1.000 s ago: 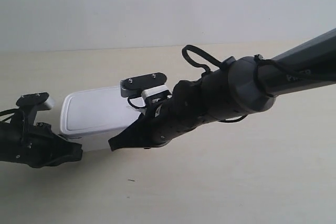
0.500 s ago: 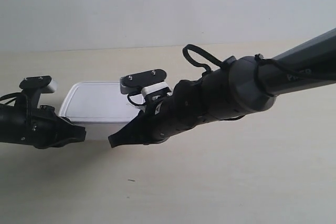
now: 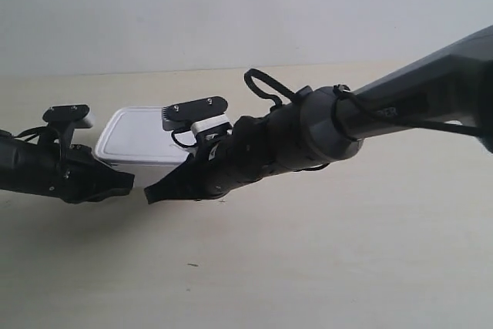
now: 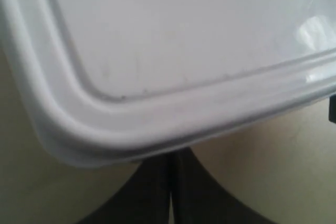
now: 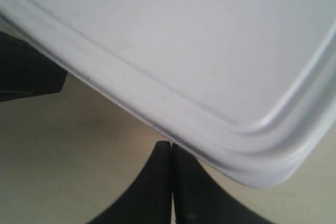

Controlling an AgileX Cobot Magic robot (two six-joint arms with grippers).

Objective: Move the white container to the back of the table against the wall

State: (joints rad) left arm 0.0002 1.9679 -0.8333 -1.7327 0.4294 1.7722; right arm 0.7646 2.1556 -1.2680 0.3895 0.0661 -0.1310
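Note:
The white container (image 3: 139, 136) lies flat on the table (image 3: 347, 252), some way short of the wall (image 3: 231, 5). Both arms reach to its near side. The tip of the arm at the exterior view's left (image 3: 127, 180) and the tip of the arm at the exterior view's right (image 3: 152, 193) sit low at the box's front. In the left wrist view my left gripper (image 4: 170, 157) is shut, its tips tucked under a rounded corner of the lid (image 4: 184, 40). My right gripper (image 5: 171, 146) is shut too, its tips touching the lid rim (image 5: 210, 135) near another corner.
Bare tabletop lies between the container and the wall. The thick dark forearm (image 3: 331, 129) crosses the scene from the right. The other arm's dark gripper (image 5: 26, 72) shows at the edge of the right wrist view. A tiny dark speck (image 3: 192, 265) marks the near table.
The container has slid away from the camera toward the wall. Both arms have advanced with it and now sit farther back.

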